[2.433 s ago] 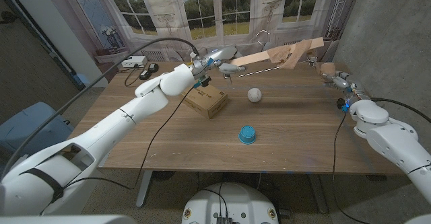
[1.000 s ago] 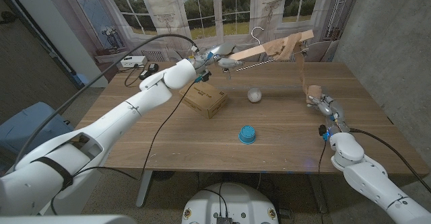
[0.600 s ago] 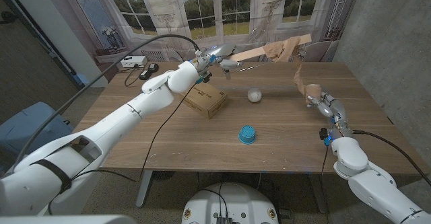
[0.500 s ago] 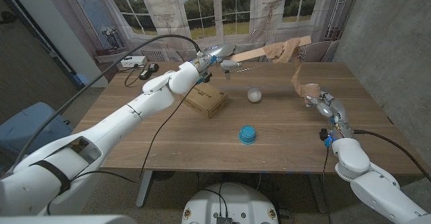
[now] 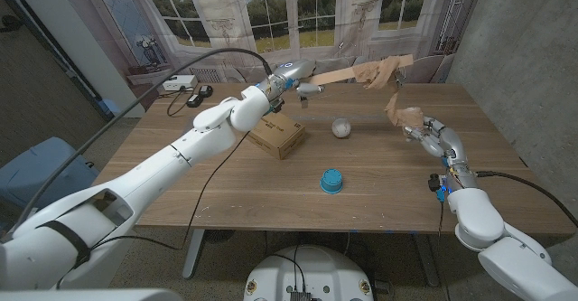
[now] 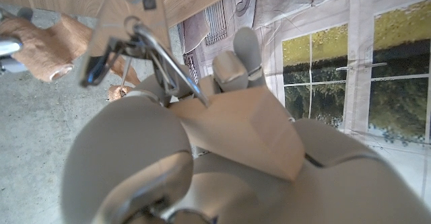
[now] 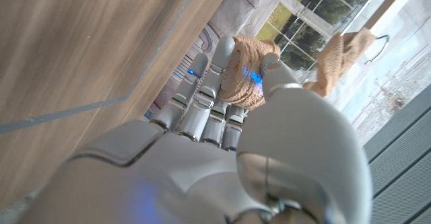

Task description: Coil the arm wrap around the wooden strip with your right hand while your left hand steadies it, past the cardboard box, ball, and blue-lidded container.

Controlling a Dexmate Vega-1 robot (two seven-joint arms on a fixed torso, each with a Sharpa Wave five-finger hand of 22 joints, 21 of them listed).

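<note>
The left hand is gripping one wooden strip in the air over the table's far edge. The right hand is pinching one tan wrap hanging from it. One box, one ball and one blue-lidded container are sitting below.

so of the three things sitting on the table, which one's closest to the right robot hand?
The ball. It lies nearer the right robot hand than the blue-lidded container toward the front edge, and the cardboard box sits farther off on the left.
</note>
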